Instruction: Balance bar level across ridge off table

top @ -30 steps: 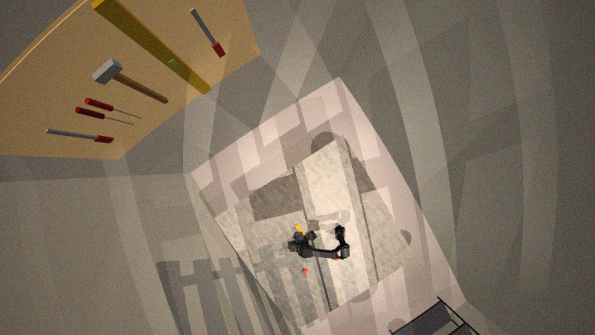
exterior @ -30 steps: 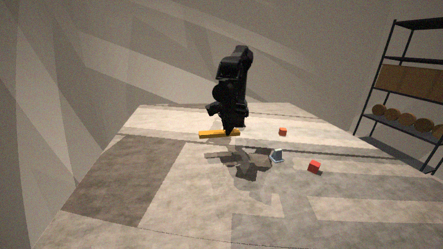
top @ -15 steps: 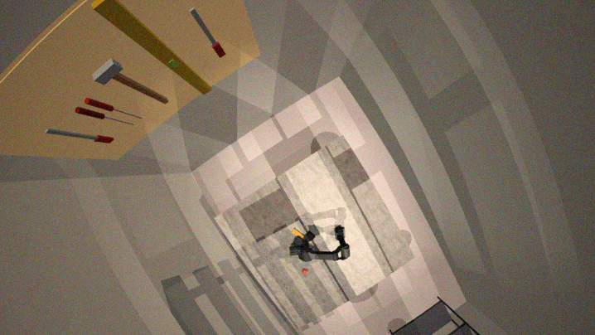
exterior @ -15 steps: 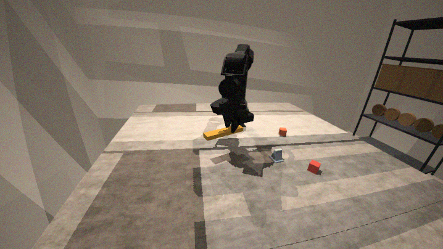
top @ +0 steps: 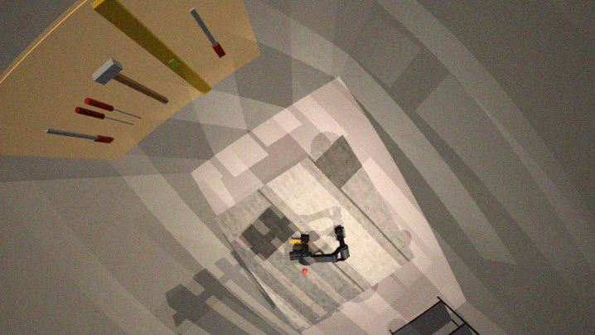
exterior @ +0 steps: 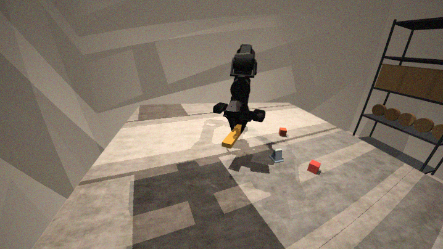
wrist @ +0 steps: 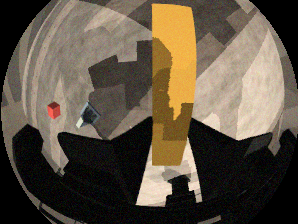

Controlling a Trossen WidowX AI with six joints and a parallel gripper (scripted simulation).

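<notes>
"While the claw [exterior: 237, 127] [wrist: 170, 121] grips the yellow bar [top: 294, 240] [exterior: 231, 138] [wrist: 173, 75], where's the ridge [exterior: 277, 155] [wrist: 89, 116]?"

"Apart from the bar, below the claw. The exterior view shows two red cubes; the wrist view, only one [exterior: 314, 166] [wrist: 54, 110]."

"And from the top?"

"I can't make out the claw's fingertips there."

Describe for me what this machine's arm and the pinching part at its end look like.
The slim arm is nearly all black, with chunky, rounded joints. In the exterior view a dark grey patch shows near its end. The black two-fingered gripper has broad, angular fingers that taper toward their tips. I can make out no lettering; the pictures are too grainy for finer detail.
</notes>
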